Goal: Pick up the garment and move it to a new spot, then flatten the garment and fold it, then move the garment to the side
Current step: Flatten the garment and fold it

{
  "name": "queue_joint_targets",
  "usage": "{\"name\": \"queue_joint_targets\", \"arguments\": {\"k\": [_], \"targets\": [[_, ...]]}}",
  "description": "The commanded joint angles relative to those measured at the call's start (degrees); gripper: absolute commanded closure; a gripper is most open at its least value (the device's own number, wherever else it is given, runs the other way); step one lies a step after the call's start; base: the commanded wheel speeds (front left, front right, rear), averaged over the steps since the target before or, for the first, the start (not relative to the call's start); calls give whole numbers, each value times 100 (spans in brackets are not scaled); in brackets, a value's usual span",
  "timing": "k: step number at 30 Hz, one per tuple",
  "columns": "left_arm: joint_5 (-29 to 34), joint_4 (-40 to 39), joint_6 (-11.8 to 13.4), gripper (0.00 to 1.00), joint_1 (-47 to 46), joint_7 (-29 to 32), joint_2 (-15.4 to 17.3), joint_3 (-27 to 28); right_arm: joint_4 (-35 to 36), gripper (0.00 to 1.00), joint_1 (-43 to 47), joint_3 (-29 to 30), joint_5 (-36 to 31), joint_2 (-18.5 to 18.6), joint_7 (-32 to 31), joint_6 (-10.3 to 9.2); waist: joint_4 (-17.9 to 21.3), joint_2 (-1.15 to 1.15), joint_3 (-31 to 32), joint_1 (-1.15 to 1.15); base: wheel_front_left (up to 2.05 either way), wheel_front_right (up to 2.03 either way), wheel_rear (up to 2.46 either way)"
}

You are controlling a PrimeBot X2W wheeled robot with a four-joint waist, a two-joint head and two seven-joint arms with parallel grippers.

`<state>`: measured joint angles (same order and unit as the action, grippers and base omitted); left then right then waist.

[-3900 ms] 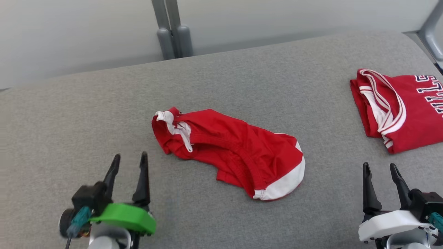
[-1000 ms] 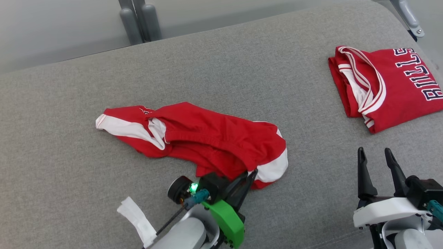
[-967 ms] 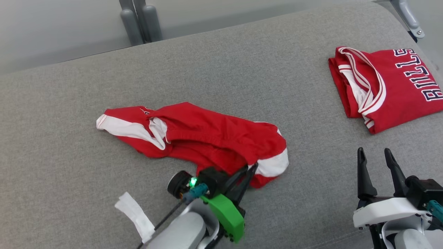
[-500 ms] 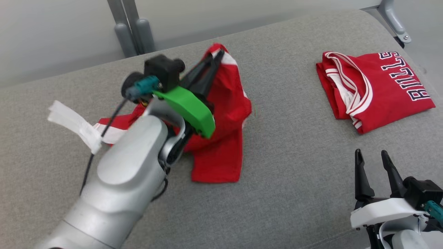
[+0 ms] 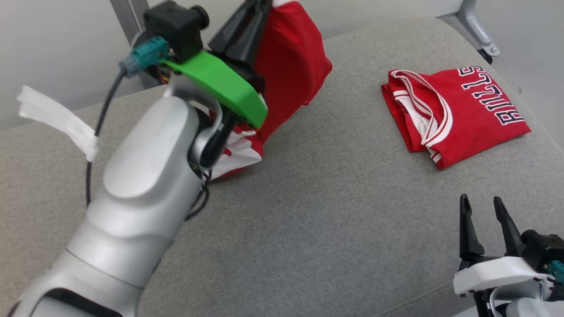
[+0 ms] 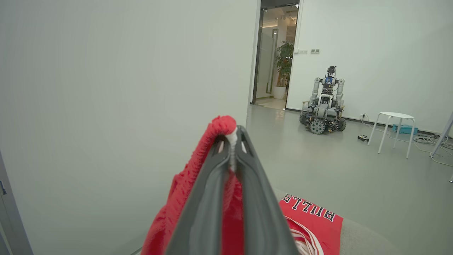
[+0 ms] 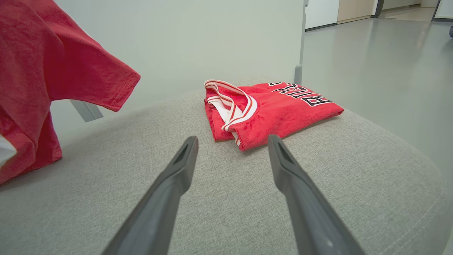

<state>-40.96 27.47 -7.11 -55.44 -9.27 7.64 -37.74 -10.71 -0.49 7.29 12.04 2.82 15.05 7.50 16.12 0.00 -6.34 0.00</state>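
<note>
Left wrist view: your left claw point(image 6: 231, 140) clamps the garment point(image 6: 180, 202) edge; right claw point(image 7: 233, 139) gapes empty. Looks light, limp; I'd grab the hanging hem.

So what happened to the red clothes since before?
The left gripper shut on the red garment and lifted it high; its lower end still lies on the grey cushion. The right gripper stayed open and low, and the folded jersey stayed put.

Bright, diffuse, even indoor light. Soft shadow lies beneath the garment point(image 5: 291, 57) hanging from the left jaws. Wrist views bow at their edges.
</note>
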Motion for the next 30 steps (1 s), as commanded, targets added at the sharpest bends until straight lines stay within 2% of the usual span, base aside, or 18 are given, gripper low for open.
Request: {"name": "queue_joint_targets", "arguments": {"k": [1, 6, 9, 13, 16, 23, 30], "targets": [[-142, -132, -38, 100, 353, 13, -66, -170, 18, 0, 72, 43, -41, 14, 17, -2, -37, 0, 55, 0, 0, 0, 0], [-1007, -1086, -43, 100, 1651, 252, -128, -975, -10, 0, 213, 124, -45, 13, 17, -2, -174, 0, 205, 0, 0, 0, 0], [-1550, -1658, -40, 100, 2773, 400, 252, -1591, -25, 0, 280, 169, -33, 14, 17, -2, -265, 0, 272, 0, 0, 0, 0], [-1734, -1681, -41, 100, 3830, 296, 816, -2101, -32, 0, 381, 216, -48, 11, 16, -2, -476, 0, 336, 0, 0, 0, 0], [-1791, -1275, 41, 100, 4405, -59, 1218, -2037, -12, 0, 487, 317, -122, 15, 16, -1, -766, 0, 431, 0, 0, 0, 0], [-1999, -488, 167, 100, 4525, -416, 1697, -1422, -31, 0, 550, 307, -228, 13, 17, -2, -1187, 0, 533, 0, 0, 0, 0], [-2188, -31, 105, 100, 4465, -472, 1819, -1162, -71, 0, 584, 248, -229, 14, 16, -2, -1419, 0, 582, 0, 0, 0, 0]]}}
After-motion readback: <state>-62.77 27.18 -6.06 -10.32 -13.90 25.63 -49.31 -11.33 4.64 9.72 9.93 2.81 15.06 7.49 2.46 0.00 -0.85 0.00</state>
